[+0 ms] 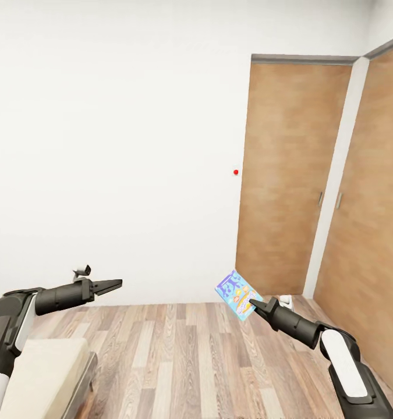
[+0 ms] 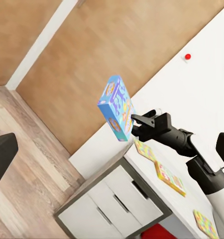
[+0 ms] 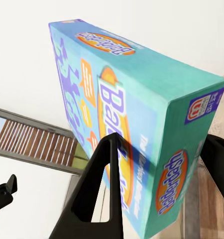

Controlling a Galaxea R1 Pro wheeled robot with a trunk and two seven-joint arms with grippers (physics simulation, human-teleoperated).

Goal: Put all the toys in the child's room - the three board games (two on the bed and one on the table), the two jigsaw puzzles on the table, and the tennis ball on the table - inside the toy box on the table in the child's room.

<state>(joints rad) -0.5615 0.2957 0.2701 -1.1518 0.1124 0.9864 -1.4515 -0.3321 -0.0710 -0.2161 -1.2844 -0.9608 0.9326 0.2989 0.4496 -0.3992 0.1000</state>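
the right gripper (image 1: 253, 303) has its jaws clenched on the blue board game (image 1: 238, 294), held in the air at lower centre-right before the brown door (image 1: 286, 174), while the left gripper (image 1: 116, 284) jaws are wide open, empty.

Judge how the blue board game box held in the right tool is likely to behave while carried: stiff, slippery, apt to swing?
The blue board game keeps crisp flat faces and sharp corners, so probably stiff. The right tool pinches it near one edge, with most of the box overhanging, so it may pivot. Its printed faces look glossy in the right wrist view, so possibly slippery.
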